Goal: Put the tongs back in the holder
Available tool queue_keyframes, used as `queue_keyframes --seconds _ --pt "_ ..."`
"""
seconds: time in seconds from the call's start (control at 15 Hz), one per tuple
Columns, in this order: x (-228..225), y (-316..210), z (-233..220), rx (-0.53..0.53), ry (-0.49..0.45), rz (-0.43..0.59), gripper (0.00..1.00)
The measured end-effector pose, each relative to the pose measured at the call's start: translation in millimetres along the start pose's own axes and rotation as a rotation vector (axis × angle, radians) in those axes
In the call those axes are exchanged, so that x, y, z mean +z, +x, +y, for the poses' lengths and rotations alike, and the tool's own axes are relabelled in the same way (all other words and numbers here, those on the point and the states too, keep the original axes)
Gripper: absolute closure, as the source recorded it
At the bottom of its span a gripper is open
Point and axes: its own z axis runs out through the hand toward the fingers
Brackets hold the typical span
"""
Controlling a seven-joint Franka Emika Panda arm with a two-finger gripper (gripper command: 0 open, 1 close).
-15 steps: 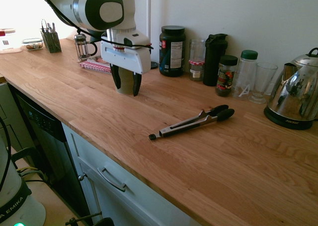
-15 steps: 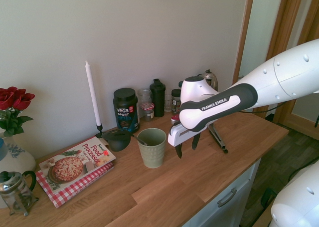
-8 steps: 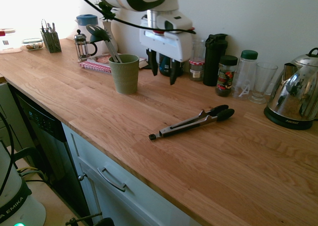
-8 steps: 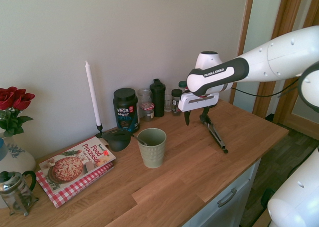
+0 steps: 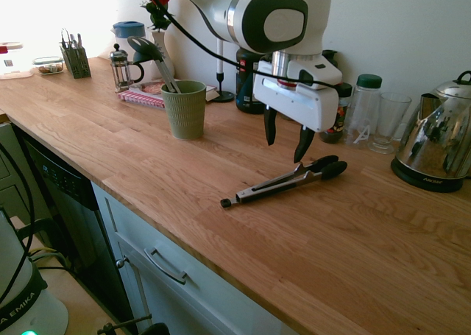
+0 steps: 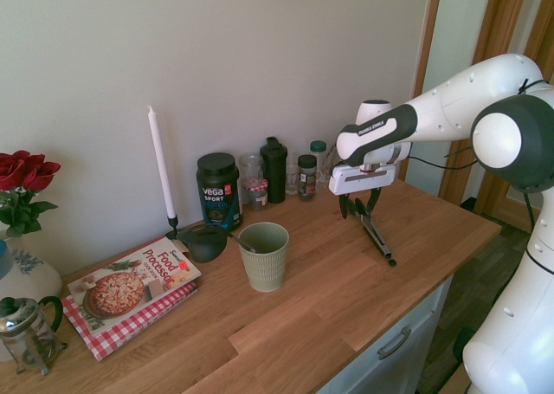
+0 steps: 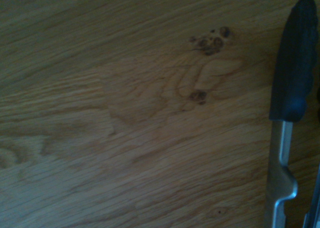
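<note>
Oak kitchen counter: slim silver tongs with black tips (image 5: 287, 181) lie flat near its middle. Behind them, the white gripper (image 5: 285, 140), fingers apart and empty, has swung over from the sage-green ribbed holder cup (image 5: 183, 108), so pickup looks next.

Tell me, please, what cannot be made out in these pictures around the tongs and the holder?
- Tongs: the wrist view cuts them off at its edge, showing one black tip and part of one arm.
- Holder: its inside is hidden by its own wall in both exterior views; only a black ladle sticks out.
- Gripper: its fingers are outside the wrist view; the first exterior view shows them apart, above the tongs.
</note>
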Motion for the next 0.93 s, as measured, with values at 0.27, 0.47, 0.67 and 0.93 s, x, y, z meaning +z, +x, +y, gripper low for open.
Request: queue_keyframes --seconds 0.27,0.47,0.67,0.93 --pt "25.4 9.7 -2.6 -0.020 0.027 0.002 1.00" --pt "33.7 13.0 -6.2 -0.042 0.050 -0.010 1.00" --pt "38.8 15.3 -8.7 -0.045 0.051 -0.018 1.00" --pt "46.5 16.2 -7.7 -0.045 0.041 -0.026 1.00"
